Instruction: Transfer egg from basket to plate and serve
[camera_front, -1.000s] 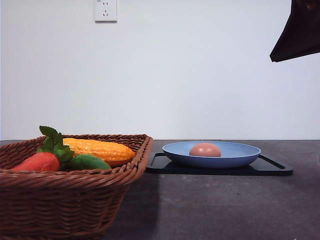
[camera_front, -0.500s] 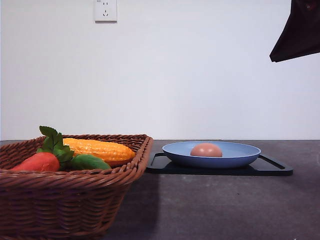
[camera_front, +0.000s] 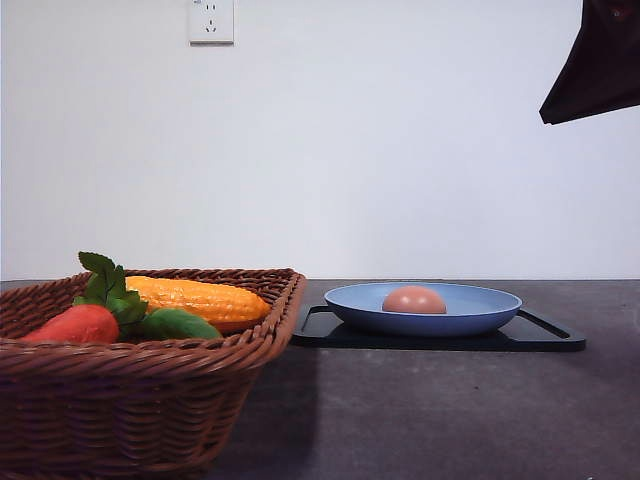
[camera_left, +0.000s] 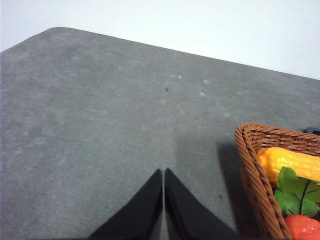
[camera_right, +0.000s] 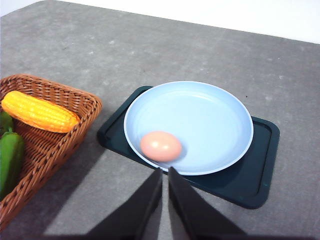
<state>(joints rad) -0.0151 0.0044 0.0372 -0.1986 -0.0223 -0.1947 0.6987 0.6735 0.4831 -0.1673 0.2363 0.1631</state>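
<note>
The pinkish-brown egg (camera_front: 414, 299) lies in the blue plate (camera_front: 480, 311), left of its centre; the right wrist view shows the egg (camera_right: 161, 146) near the rim of the plate (camera_right: 210, 115) on the basket's side. The brown wicker basket (camera_front: 130, 400) stands at the front left, apart from the plate. My right gripper (camera_right: 165, 170) is shut and empty, hovering high above the table, well away from the egg. My left gripper (camera_left: 163, 171) is shut on nothing over bare table, beside the basket (camera_left: 252, 165).
A flat black tray (camera_front: 545, 335) lies under the plate. The basket holds a yellow corn cob (camera_front: 200, 298), a red vegetable (camera_front: 80, 324) with green leaves and a green one (camera_right: 9, 150). A dark part of the right arm (camera_front: 600, 70) hangs at the upper right.
The egg has crept slightly to the right inside the plate. My left gripper has moved lower; nothing else has moved.
</note>
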